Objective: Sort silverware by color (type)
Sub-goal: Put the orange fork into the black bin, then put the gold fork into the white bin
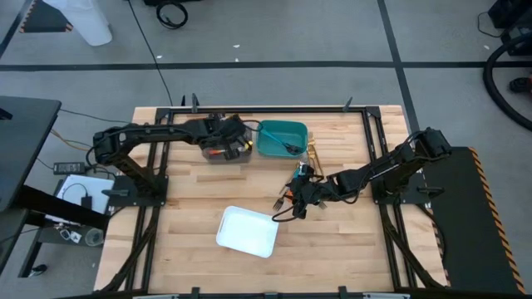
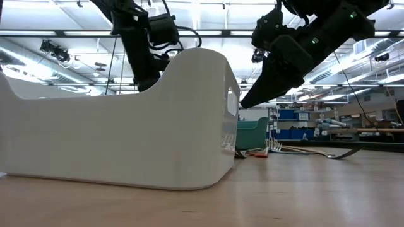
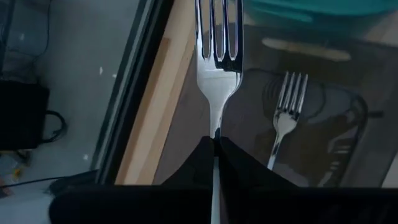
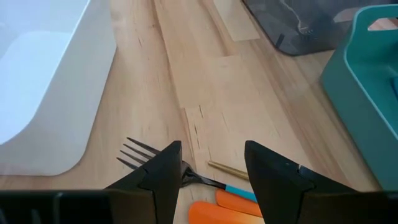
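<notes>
My left gripper [image 3: 216, 140] is shut on a silver-headed fork [image 3: 217, 68] above the grey bin [image 1: 224, 149], where another fork [image 3: 283, 118] lies on the bin's floor. The held fork's handle runs back between my fingers. My right gripper [image 4: 212, 147] hangs open just above a small pile of silverware [image 1: 291, 195] on the table's middle: a teal-handled fork [image 4: 155, 158], orange handles [image 4: 230, 208] and a thin gold piece [image 4: 227, 168]. Its fingers stand on either side of the pile and touch nothing. More gold pieces [image 1: 314, 158] lie beside the teal bin [image 1: 281, 137]. My left gripper pinches the fork's slim neck [image 3: 216, 121] just behind its head, between the two fingers, which lie along the fork. The fingers slant down toward the grey bin. The head and tines stick out past the fingertips, clear of the bin's floor.
A white square tray [image 1: 247, 231] sits near the table's front, left of my right gripper, and fills about the left half of the low view [image 2: 126, 126]. The teal bin holds a utensil [image 1: 291, 147]. The grey and teal bins stand side by side at the far edge.
</notes>
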You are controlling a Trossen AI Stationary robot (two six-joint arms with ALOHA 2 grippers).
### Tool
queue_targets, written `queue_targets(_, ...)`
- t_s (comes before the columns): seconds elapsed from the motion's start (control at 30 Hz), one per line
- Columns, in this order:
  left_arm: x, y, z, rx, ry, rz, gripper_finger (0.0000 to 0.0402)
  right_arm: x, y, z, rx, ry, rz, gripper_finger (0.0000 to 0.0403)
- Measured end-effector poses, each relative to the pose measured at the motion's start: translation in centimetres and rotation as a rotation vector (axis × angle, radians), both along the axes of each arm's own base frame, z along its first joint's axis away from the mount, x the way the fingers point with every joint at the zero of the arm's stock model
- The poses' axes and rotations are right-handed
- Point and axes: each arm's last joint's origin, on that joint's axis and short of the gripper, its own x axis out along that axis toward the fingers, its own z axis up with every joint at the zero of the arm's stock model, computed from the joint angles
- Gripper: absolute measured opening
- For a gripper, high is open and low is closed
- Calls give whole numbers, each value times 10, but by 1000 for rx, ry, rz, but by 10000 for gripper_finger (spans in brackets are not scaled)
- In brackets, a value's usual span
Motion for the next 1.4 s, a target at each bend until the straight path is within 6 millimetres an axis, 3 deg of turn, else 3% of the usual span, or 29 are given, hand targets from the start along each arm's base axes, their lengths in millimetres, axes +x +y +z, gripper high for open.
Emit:
queue_targets(0.23, 0, 5, -1, -33, -57, 24, 17, 0, 0, 0, 0, 0, 0, 187)
queue_targets(0.47, -9, 0, -31, -68, -102, 55, 17, 0, 0, 0, -3, 1, 5, 187)
queue_targets(0.73, -17, -3, -46, -79, -82, 73, 18, 0, 0, 0, -4, -2, 6, 187)
queue_targets(0.97, -16, -5, -47, -106, -111, 93, 28, 1, 1, 1, -2, -9, 6, 187)
queue_targets(1.13, -15, -6, -45, -107, -113, 93, 76, 1, 1, 1, -2, -9, 7, 187)
queue_targets(1.27, -10, -7, -32, -89, -127, 65, 114, 1, 1, 1, -16, -4, 18, 187)
queue_targets(1.4, -5, -11, -20, -74, -140, 17, 124, -1, 0, -1, -30, 28, 27, 187)
